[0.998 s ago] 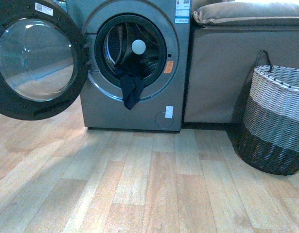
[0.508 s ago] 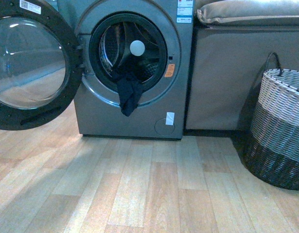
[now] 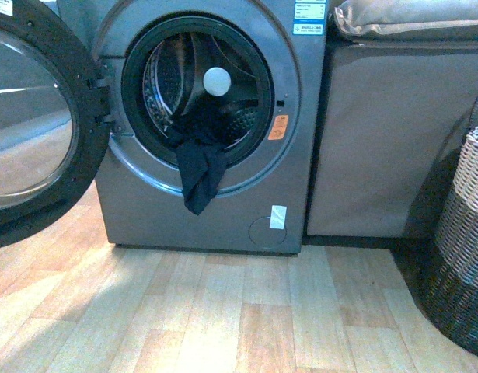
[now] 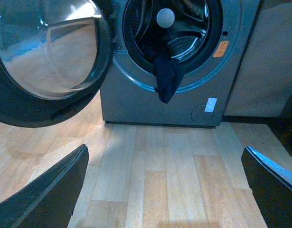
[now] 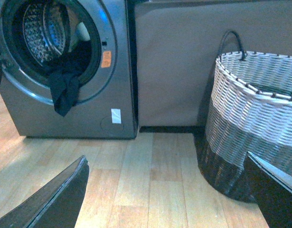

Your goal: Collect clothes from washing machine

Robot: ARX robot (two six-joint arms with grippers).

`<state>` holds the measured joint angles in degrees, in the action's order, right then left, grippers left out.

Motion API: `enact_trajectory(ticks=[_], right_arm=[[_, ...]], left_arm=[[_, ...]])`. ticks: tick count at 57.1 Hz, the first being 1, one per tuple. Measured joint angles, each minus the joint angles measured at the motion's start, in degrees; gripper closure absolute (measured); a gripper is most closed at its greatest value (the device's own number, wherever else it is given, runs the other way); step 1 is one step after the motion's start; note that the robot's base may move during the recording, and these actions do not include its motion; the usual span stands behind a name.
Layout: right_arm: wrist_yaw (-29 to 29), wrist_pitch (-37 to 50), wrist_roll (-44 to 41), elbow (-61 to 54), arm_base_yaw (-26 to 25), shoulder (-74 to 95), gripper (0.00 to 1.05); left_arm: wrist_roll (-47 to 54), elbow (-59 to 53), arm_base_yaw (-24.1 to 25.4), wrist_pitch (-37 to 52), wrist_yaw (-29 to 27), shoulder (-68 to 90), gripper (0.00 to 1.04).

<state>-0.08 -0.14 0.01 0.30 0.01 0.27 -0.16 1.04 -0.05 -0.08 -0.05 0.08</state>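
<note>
My left claw (image 4: pixel 164 148) is spread wide with nothing between its fingers. My right claw (image 5: pixel 165 156) is just as wide and just as empty. Both hang above the wooden floor (image 3: pixel 223 311), well apart from the washing machine (image 3: pixel 200 217).

The machine's round door (image 3: pixel 36 148) stands swung fully open on the left, so nothing blocks the way into the drum (image 3: pixel 165 78). The clothes (image 3: pixel 198 175), one limp dark garment, lie half in and half out. The upper part rests inside the drum at the bottom of the opening. The lower part droops over the bottom edge of the rim and down the machine's front. Nothing grips it.

The woven basket (image 5: pixel 252 118) stands on the floor well to the right of the machine. I cannot see into it from here.

As I judge it, only the door is dealt with. I have yet to reach to the rim, grasp the hanging cloth, pull it out and carry it away, likely to the basket.
</note>
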Motion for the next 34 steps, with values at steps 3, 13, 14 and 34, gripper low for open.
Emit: enact_trajectory(ticks=[3, 13, 14, 34], right_arm=[[-0.11, 0.02, 0.0, 0.0, 0.0, -0.02, 0.07], [-0.07, 0.02, 0.0, 0.0, 0.0, -0.02, 0.07], [-0.02, 0.02, 0.0, 0.0, 0.0, -0.02, 0.07], [-0.02, 0.02, 0.0, 0.0, 0.0, -0.02, 0.07]], left_arm=[[0.0, -0.02, -0.02, 0.0, 0.04, 0.02, 0.07], [0.0, -0.02, 0.0, 0.0, 0.0, -0.04, 0.07], [0.0, -0.02, -0.02, 0.0, 0.04, -0.02, 0.07], [0.0, 0.0, 0.0, 0.0, 0.07, -0.04, 0.07]])
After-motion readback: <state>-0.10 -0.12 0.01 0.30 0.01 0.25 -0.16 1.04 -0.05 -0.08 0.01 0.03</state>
